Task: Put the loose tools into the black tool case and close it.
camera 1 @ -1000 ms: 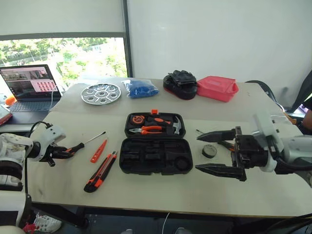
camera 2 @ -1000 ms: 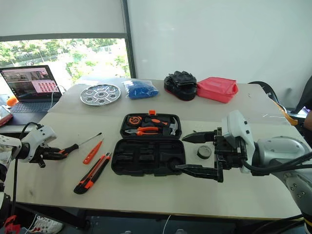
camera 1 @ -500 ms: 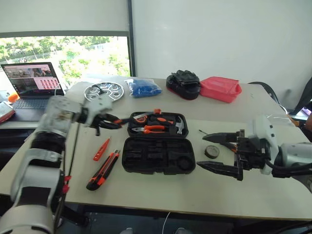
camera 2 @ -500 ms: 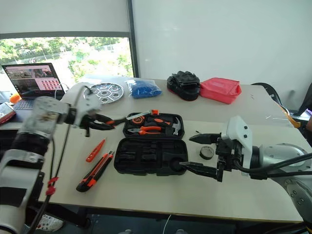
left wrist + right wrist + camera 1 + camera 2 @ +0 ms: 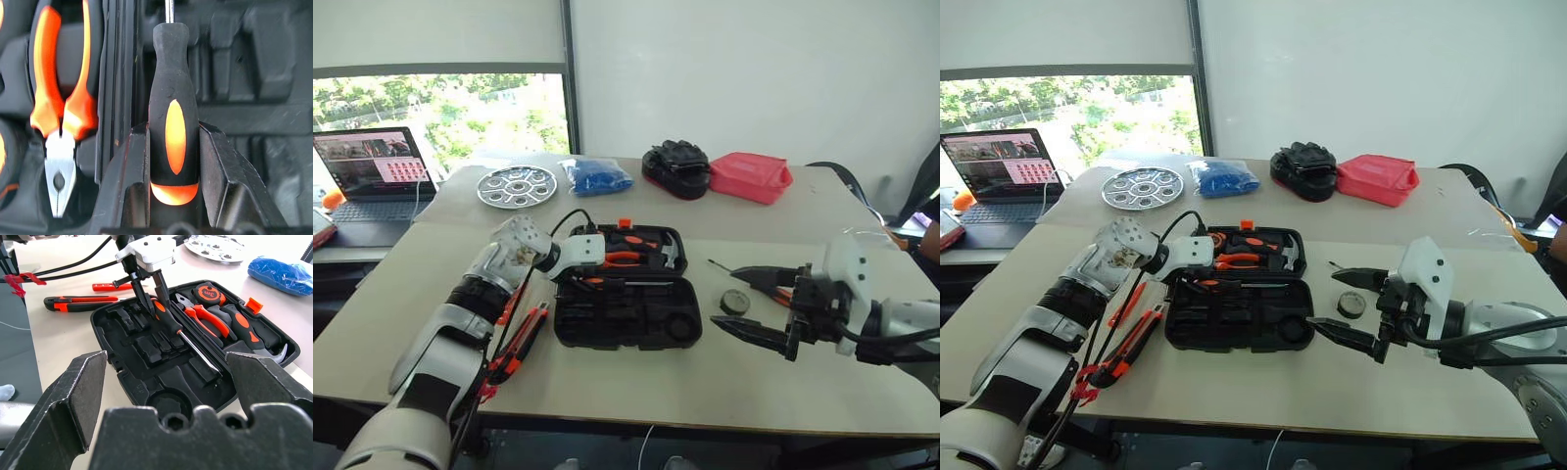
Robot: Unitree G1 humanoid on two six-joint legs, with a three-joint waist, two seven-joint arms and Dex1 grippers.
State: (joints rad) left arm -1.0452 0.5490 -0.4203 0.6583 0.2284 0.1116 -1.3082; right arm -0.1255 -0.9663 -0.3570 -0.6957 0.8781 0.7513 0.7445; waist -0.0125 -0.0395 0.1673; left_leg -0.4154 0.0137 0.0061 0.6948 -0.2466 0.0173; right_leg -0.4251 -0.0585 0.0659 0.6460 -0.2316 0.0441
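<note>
The left hand [image 5: 149,286] grips an orange-and-black-handled screwdriver [image 5: 173,122] by its handle, one finger [image 5: 128,171] on each side, and holds it over the open black tool case [image 5: 626,315], along the hinge between the two halves. The screwdriver's shaft runs over the moulded slots of the case's near half. The case's far half holds orange-handled pliers [image 5: 61,112], a hammer [image 5: 247,333] and a round tape measure [image 5: 208,293], with the orange latch [image 5: 624,224] on its far edge.

On the desk [image 5: 607,382] left of the case lie the long orange-and-black utility knife [image 5: 1131,338] and, just beyond it, the small slim orange tool [image 5: 111,286].

The right hand [image 5: 754,305] hangs above the desk right of the case, its fingers spread wide with nothing between them. The small black tape roll [image 5: 735,301] lies on the desk between the case and that hand. A second screwdriver [image 5: 720,264], mostly hidden by the hand, lies just beyond the tape roll.
</note>
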